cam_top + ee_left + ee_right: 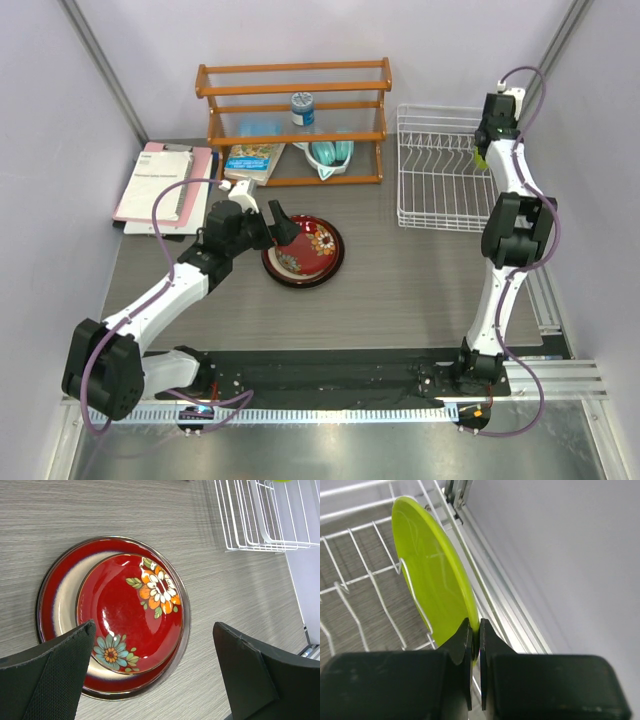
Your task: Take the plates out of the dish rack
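Right jaws: closed to a thin slit on the rim of the lime green plate (432, 575); I see one pad on each face of it, and the edge runs down into the gap between them.
Lime green plate: it stands on edge in the dish rack (350, 610), on the side nearest the wall. In my right wrist view its body reaches up and left, away from the jaws. One rack wire crosses its near face. From the top camera I get only a sliver of green (481, 158) under the wrist.
Right arm (515, 230): stretched out to the far right corner of the rack, wrist over its right wall.
Dish rack, from above (437, 107): on the desk (400, 290) at the far right, just beside the orange wooden shelf (295, 100).
Left jaws: spread wide with nothing in them, above the two stacked plates.
Small patterned red plate (130, 612): flat, face up, on top of the larger dark red rimmed plate (60, 595) and offset toward one side of it. In my left wrist view it sits between the two pads, below them. Neither pad touches a plate.
Stack on the desk (320, 245): near the middle, in front of the shelf and well apart from the rack.
Left arm (170, 290): angled in from the near left, ending over the left edge of the stack.
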`<action>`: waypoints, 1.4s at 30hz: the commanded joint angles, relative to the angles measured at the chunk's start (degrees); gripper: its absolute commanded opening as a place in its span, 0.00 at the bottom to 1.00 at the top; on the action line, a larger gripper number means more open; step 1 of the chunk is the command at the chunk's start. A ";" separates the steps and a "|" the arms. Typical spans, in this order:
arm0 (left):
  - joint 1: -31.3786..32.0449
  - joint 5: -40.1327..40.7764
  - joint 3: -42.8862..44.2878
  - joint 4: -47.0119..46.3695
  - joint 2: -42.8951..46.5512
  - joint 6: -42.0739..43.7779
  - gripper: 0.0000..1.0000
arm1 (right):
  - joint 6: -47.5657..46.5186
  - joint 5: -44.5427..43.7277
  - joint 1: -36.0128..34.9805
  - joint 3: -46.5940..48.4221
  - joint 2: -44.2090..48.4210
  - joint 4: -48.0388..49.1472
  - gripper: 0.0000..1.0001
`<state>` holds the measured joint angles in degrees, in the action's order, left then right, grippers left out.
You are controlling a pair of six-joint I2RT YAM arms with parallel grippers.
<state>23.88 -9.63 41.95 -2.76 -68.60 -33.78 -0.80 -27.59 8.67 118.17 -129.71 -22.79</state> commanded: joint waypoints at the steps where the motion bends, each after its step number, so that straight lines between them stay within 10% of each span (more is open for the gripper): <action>1: 0.03 0.05 0.15 -1.37 1.71 0.82 0.99 | -1.57 -6.15 -2.07 -3.11 12.36 10.30 0.01; 11: 0.03 -0.65 -0.64 -1.72 3.12 -0.93 0.99 | -0.71 -10.73 -4.62 -6.45 21.24 6.54 0.01; 29: 0.03 -3.03 -5.91 -11.19 8.83 -8.14 0.99 | 20.04 20.11 -19.74 -43.35 66.14 -3.49 0.01; 42: 2.49 -6.28 -5.92 -23.77 2.60 -12.89 0.99 | 28.92 40.15 -23.17 -58.31 72.49 2.39 0.01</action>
<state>24.91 -14.76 34.92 -20.43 -64.01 -45.32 23.51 5.23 -13.65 61.19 -59.48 -26.65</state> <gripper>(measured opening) 0.994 0.075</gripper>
